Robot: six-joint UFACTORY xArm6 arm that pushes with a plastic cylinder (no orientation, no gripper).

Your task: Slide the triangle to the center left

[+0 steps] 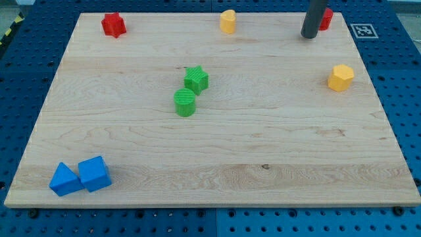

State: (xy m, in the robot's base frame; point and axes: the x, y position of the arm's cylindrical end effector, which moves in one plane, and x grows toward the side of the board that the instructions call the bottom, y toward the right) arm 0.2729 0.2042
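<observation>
A blue triangle block [64, 180] lies at the view's bottom left of the wooden board [217, 138], touching a blue cube [95, 174] on its right. My tip [308, 35] is at the view's top right, far from the triangle. It stands just left of a red block [326, 19], which the rod partly hides.
A green star [196, 79] and a green cylinder [185, 103] sit together near the middle. A red star [113, 25] is at the top left, a yellow block [227, 21] at the top middle, and a yellow hexagon [341, 78] at the right.
</observation>
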